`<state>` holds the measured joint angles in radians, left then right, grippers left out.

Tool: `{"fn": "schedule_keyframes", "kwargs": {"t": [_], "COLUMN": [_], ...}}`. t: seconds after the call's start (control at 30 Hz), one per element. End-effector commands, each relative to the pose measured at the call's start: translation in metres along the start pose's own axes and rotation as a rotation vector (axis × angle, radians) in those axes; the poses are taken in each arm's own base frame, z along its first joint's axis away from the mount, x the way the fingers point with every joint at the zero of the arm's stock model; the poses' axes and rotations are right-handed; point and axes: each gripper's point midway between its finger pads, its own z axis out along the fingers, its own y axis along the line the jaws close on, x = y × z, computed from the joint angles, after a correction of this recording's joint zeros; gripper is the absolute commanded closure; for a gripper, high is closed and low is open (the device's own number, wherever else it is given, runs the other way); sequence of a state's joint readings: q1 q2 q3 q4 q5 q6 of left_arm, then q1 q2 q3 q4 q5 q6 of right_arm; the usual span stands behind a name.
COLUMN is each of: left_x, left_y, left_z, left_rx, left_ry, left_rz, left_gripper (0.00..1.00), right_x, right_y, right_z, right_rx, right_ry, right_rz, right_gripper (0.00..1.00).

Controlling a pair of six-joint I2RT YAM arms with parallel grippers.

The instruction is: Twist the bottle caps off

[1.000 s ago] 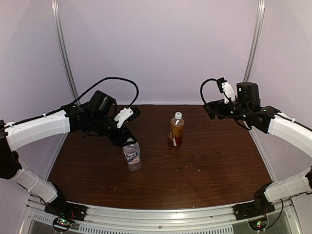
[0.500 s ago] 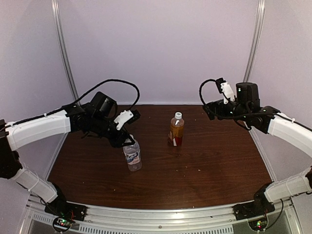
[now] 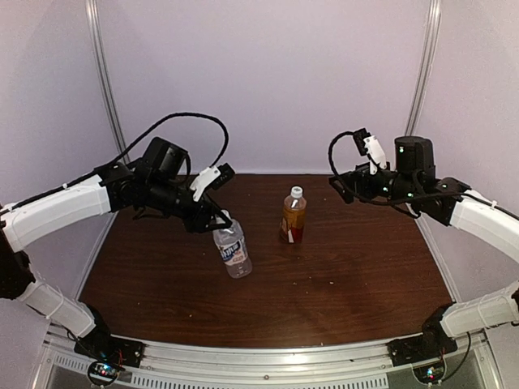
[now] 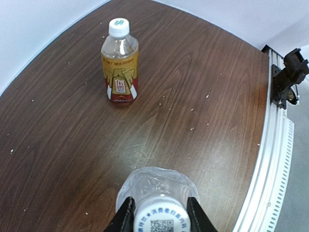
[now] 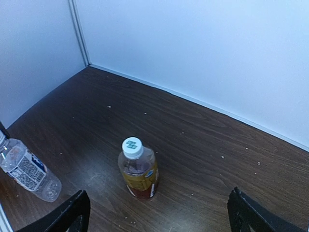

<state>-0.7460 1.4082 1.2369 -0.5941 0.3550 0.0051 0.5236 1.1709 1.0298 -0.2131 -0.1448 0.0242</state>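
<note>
As the left gripper (image 4: 159,212) clamps its round white plastic cap (image 4: 161,221), the tilted clear plastic bottle (image 3: 235,253) looks light and squashy; the right gripper (image 5: 157,215), fingers apart, should grip its label.

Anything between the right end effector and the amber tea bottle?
Nothing: only bare tabletop separates the right end effector from the amber bottle, as the right wrist view shows.

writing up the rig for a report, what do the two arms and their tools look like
The left arm and right arm have white link shells, black joints and black wrist housings. A black cable loops above each wrist, beside a small white fitting. The left tool and right tool have plain black fingers.
</note>
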Motion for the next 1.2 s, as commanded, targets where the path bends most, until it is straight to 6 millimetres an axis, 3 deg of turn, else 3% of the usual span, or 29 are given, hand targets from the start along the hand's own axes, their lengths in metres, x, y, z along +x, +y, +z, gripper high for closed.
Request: {"fn": "schedule_keyframes", "kwargs": {"t": [0.0,0.2,0.4,0.8,1.17], "left_x": [-0.055,-0.09,-0.113,-0.111,-0.105], "left_y": [-0.03,-0.055,-0.068,-0.094,-0.098], "left_z": [-0.031,-0.048,-0.059,-0.056,-0.05], "left_rx": [0.133,0.272,0.362,0.463,0.46], "left_ry": [-0.207,-0.326,-0.411,-0.416,-0.402], "left_rz": [0.03,0.054,0.06,0.092,0.095], "left_gripper": [0.84,0.87,0.94,0.94,0.95], "right_x": [-0.011,-0.011,-0.007,0.008,0.019], "right_y": [0.058,0.137,0.178,0.222,0.246], "right_z": [-0.018,-0.046,-0.048,-0.019,-0.013], "right_rx": [-0.304,-0.687,-0.837,-0.93,-1.022], "right_ry": [-0.051,-0.097,-0.093,0.0,0.023], "right_rz": [-0.03,-0.137,-0.167,-0.209,-0.208], "right_gripper": [0.0,0.0,0.0,0.0,0.07]}}
